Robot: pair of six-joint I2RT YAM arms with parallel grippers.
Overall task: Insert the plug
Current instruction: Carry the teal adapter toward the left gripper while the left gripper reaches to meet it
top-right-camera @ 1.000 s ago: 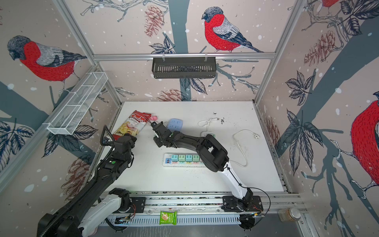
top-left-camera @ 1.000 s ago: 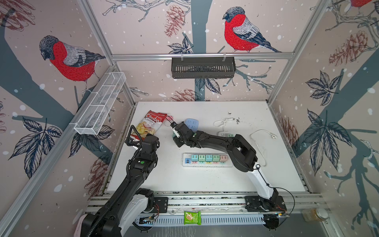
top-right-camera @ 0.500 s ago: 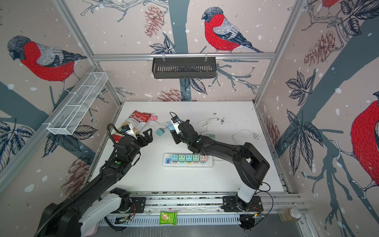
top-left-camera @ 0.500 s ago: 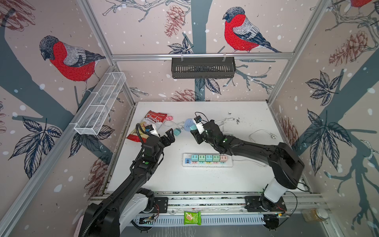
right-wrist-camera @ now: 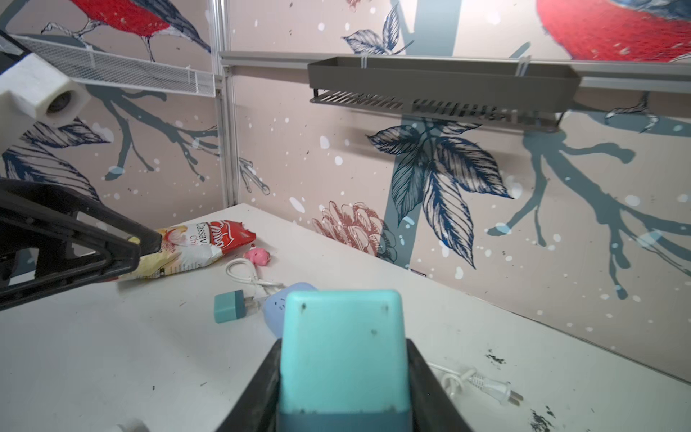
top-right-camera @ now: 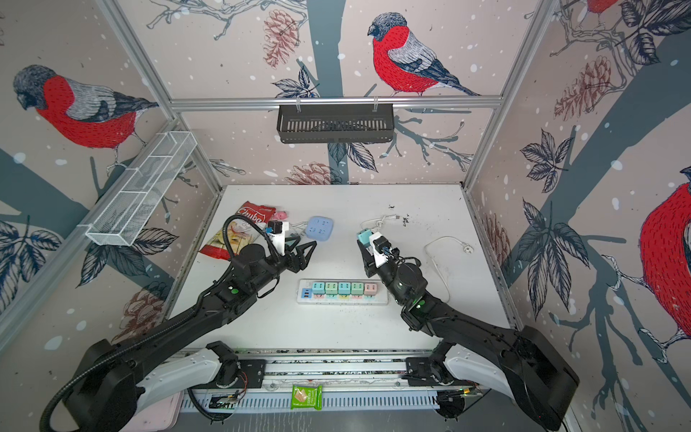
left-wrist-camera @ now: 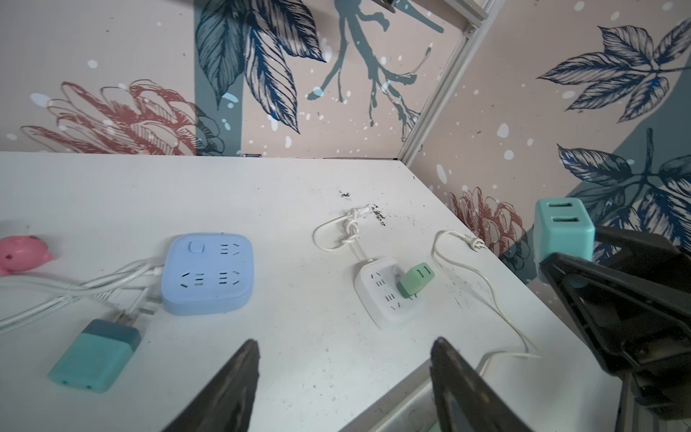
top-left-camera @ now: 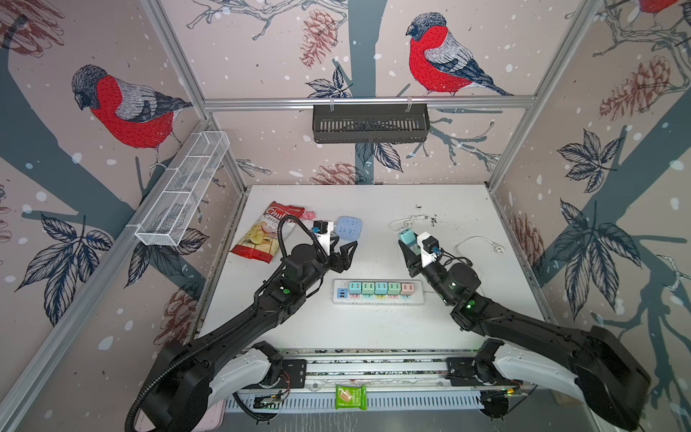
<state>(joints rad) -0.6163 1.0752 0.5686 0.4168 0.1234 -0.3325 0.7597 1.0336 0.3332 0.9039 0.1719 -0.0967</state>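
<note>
The plug (right-wrist-camera: 342, 348) is a teal block with a darker base; my right gripper (right-wrist-camera: 343, 342) is shut on it. In both top views that gripper (top-left-camera: 407, 243) (top-right-camera: 364, 243) holds the plug (top-left-camera: 405, 236) (top-right-camera: 363, 236) above the table, behind the right end of the white power strip (top-left-camera: 418, 290) (top-right-camera: 383, 293). Several coloured plugs sit in the strip. My left gripper (top-left-camera: 344, 248) (top-right-camera: 304, 245) (left-wrist-camera: 346, 342) hangs open and empty behind the strip's left end. The left wrist view also catches the held plug (left-wrist-camera: 562, 228).
A blue square socket block (top-left-camera: 349, 228) (left-wrist-camera: 207, 273) lies at the back left, with another teal plug (left-wrist-camera: 93, 355) (right-wrist-camera: 228, 306) beside it. A white socket block (left-wrist-camera: 381, 291) carries a green plug (left-wrist-camera: 415, 280). A chip bag (top-left-camera: 267, 233), pink toy (top-left-camera: 309, 214) and loose white cable (top-left-camera: 478, 243) lie around.
My right arm has drawn back from the left side to the right with the teal plug in its grip. My left arm has swung in toward the middle, and its jaws have narrowed.
</note>
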